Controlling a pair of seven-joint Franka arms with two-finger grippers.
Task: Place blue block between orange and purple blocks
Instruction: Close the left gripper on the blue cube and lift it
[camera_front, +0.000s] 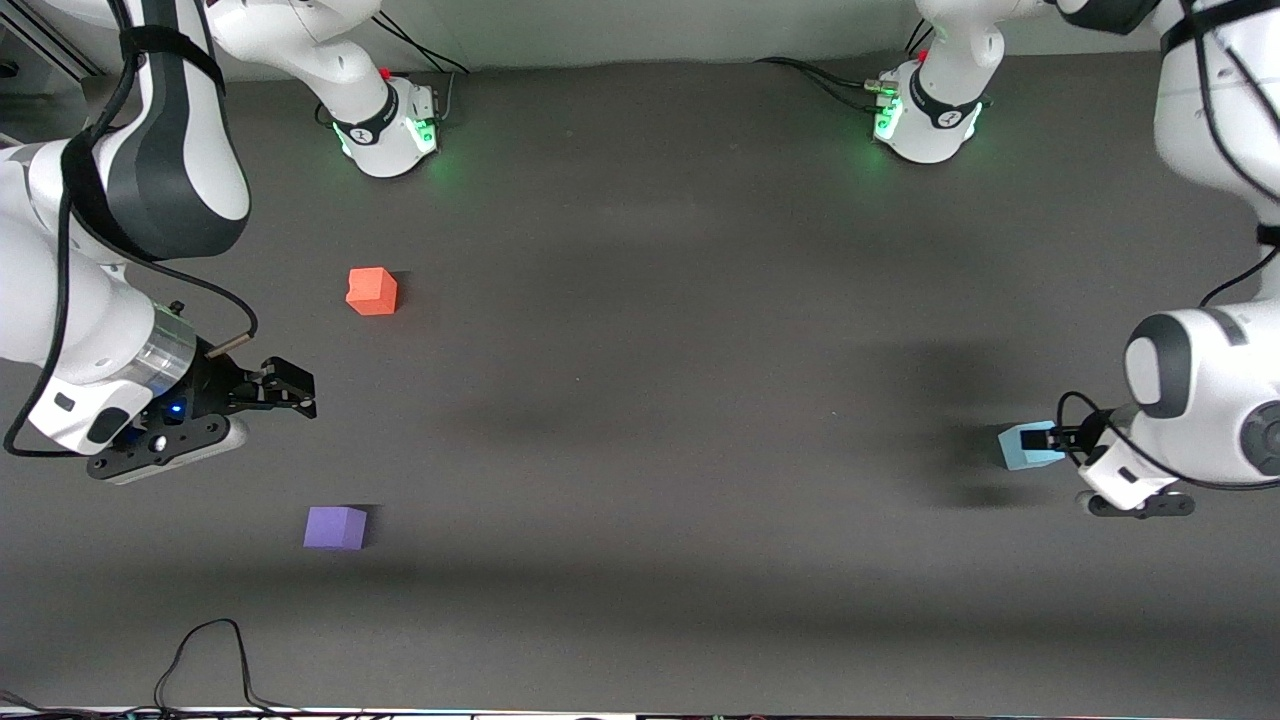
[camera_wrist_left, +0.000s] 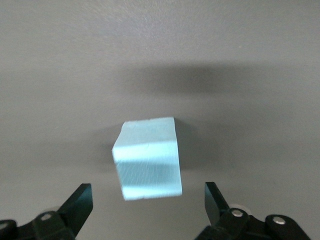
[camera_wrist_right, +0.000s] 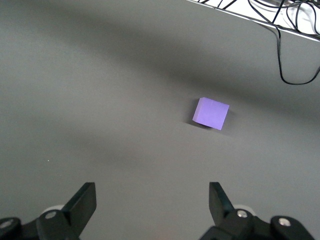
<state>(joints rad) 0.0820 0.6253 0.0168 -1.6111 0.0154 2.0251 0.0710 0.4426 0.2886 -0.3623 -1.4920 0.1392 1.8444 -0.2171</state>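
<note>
Blue block (camera_wrist_left: 149, 157) on table (untouched) | left claw (camera_wrist_left: 149, 207) spread beside it | right claw (camera_wrist_right: 150, 207) spread, waiting

Matt foam-like blue block (camera_wrist_left: 149, 157), dull dark table (camera_front: 640, 400), glossy white plastic arms (camera_front: 60, 290)

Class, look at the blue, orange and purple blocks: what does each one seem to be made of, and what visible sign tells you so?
All three look like matte foam, though painted wood or plastic is possible. The blue block shows faint surface streaks and no shine. The orange block and purple block show flat, even colour without any glare.
</note>
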